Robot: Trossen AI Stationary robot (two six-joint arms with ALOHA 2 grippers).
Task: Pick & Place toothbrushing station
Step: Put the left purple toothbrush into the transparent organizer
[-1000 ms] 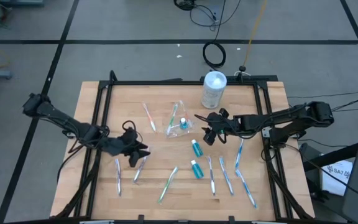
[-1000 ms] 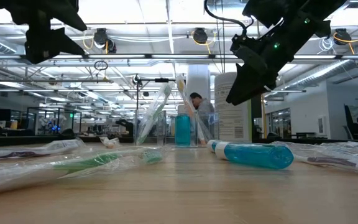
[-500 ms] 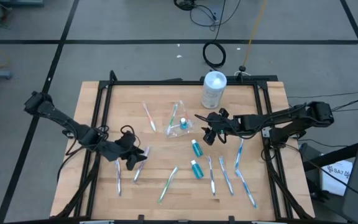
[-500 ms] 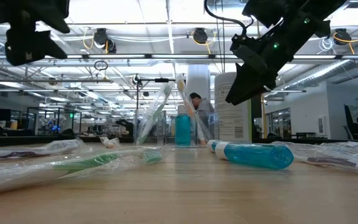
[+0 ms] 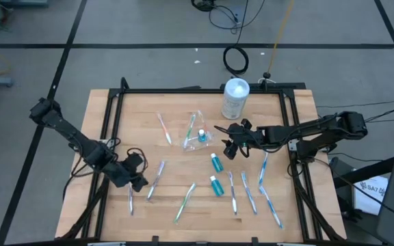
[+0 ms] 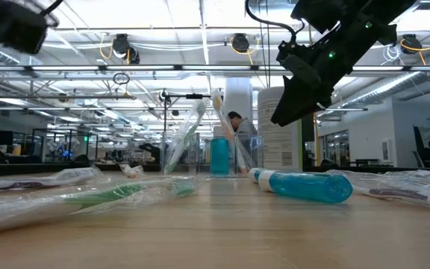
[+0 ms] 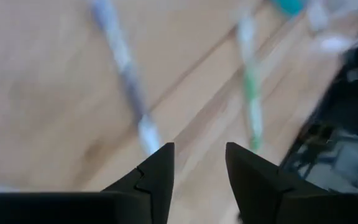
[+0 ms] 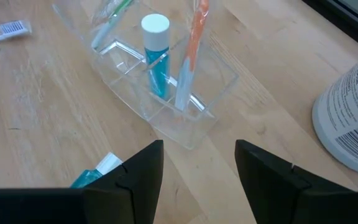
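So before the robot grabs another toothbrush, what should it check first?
1. Left fingers open and empty: ok.
2. Right fingers open and empty: ok, nothing between them.
3. Clear holder upright with space left: ok; it holds a blue tube, an orange brush and a green brush.
4. Wrapped toothbrush near the left gripper lying free on the table: ok.
5. Left gripper lined up over that toothbrush: not ok, it sits beside it.
6. White bottle out of the way: ok, at the far edge.
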